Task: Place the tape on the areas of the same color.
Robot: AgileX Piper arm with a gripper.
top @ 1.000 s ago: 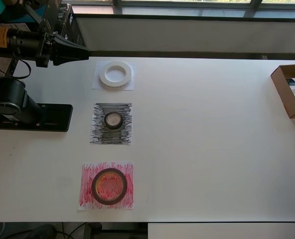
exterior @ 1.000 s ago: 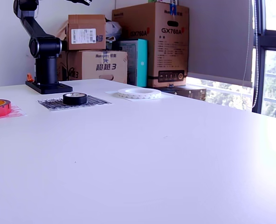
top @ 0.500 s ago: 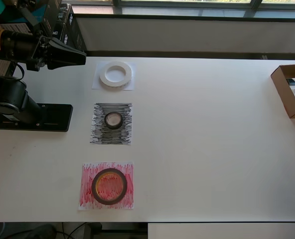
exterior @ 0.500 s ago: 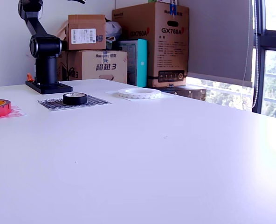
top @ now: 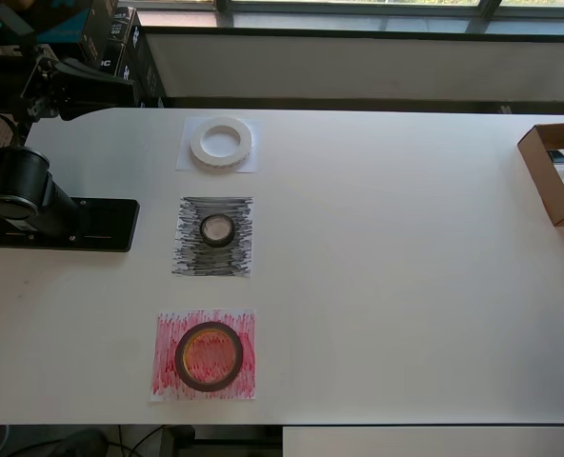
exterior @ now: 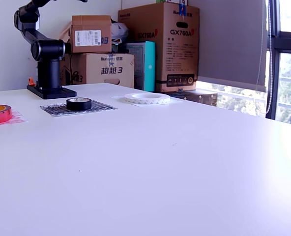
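Claw (top: 120, 92) sits off the table's far-left corner in overhead view, up by the dark boxes, pointing twd the white roll; it's dark against dark clutter, but jaws are shut, and nothing seems to be in it. In exterior view the claw is cut off by the top edge, only the arm's elbow and post show. Taking the arm base (top: 68, 224) as landmark (overhead view): white roll (top: 221, 143) lies up and to the right of it, resting on the white sheet (top: 186, 164); black roll (top: 216, 229) is straight right of the base, near, centred on the black-scribbled sheet (top: 187, 252); red roll (top: 208, 355) is down and right of the base, farthest off, on the red-scribbled sheet (top: 168, 381). So each roll already sits on its matching colour; judging by that, task looks done and no grab is called for, the claw is well apart from all 3, white roll being nearest. If any nudge were needed, rolls lie flat, round, no long axis to line up with. Cardboard box (top: 553, 171) at the table's right edge, far from the base, is partly cut off; contents unclear.
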